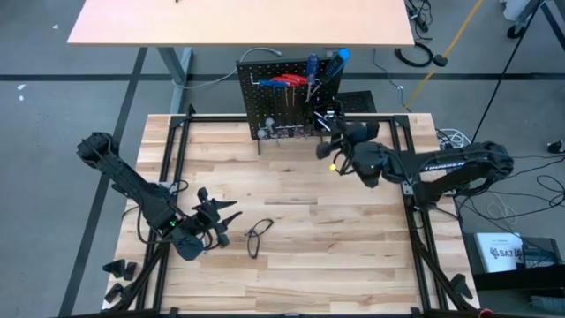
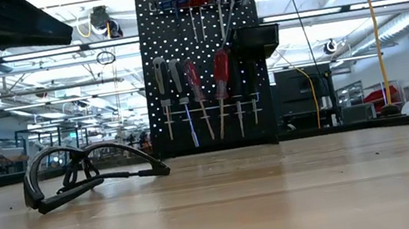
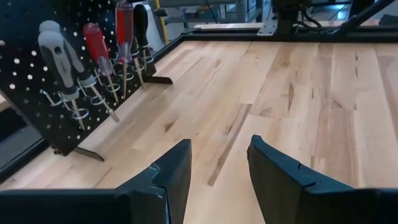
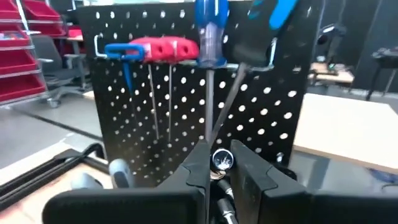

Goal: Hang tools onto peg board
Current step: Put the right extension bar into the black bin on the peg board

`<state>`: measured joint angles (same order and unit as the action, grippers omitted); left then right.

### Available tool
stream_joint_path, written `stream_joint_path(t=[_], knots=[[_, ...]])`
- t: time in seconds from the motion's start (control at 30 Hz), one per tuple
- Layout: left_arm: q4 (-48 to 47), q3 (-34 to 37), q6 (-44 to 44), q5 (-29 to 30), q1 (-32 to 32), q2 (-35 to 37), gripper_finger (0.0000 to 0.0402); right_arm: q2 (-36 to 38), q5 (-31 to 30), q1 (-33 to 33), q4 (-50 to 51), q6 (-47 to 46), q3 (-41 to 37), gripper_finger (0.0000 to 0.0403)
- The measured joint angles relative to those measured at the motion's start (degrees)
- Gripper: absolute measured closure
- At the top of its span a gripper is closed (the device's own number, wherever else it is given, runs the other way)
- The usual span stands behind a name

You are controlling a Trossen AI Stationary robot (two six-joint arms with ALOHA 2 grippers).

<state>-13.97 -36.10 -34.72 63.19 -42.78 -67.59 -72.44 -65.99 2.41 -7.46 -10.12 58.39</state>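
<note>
The black peg board point(image 1: 274, 97) stands upright at the table's far edge. Red, blue and grey-handled screwdrivers hang on its hooks point(image 2: 200, 90). One blue-handled screwdriver point(image 4: 273, 25) leans slanted near the small black bin point(image 2: 258, 39). My right gripper point(image 4: 219, 163) is in front of the board's upper right part point(image 1: 328, 132). It is shut on a small dark tool with a round silver end point(image 4: 221, 160). My left gripper point(image 1: 221, 216) is open and empty low at the near left, as the left wrist view point(image 3: 217, 168) shows. A pair of black safety glasses point(image 1: 258, 237) lies flat on the table point(image 2: 86, 176). My right gripper pinches the small dark tool between its two fingers point(image 4: 249, 171), just behind the tool's silver end point(image 4: 221, 160). That end points away from the peg board. The tool is lifted clear of the table. The fingers hide the rest of it.
The lower row of screwdrivers point(image 3: 93, 56) shows in the left wrist view. Black frame rails point(image 1: 177, 132) run along the table's left, right and far edges. A second tan table point(image 1: 238, 22) stands behind the board. Bare wood point(image 1: 300, 194) lies between the two arms.
</note>
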Motion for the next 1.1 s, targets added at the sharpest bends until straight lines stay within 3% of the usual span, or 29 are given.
stream_joint_path(t=[0.63, 0.93, 1.1], knots=[[-0.82, 0.0, 1.11, 0.07, 0.0, 0.0, 0.0242, -0.92, 14.13, -11.12, 5.28, -5.72, 0.0, 0.037], [-1.12, -0.02, 0.98, 0.07, 0.0, -0.02, 0.0242, -1.11, 13.63, -11.36, 6.53, -5.72, 0.0, 0.0197], [-1.12, -0.02, 0.93, 0.06, 0.0, -0.02, 0.0242, -1.09, 13.65, -11.36, 6.55, -5.72, 0.0, 0.0139]])
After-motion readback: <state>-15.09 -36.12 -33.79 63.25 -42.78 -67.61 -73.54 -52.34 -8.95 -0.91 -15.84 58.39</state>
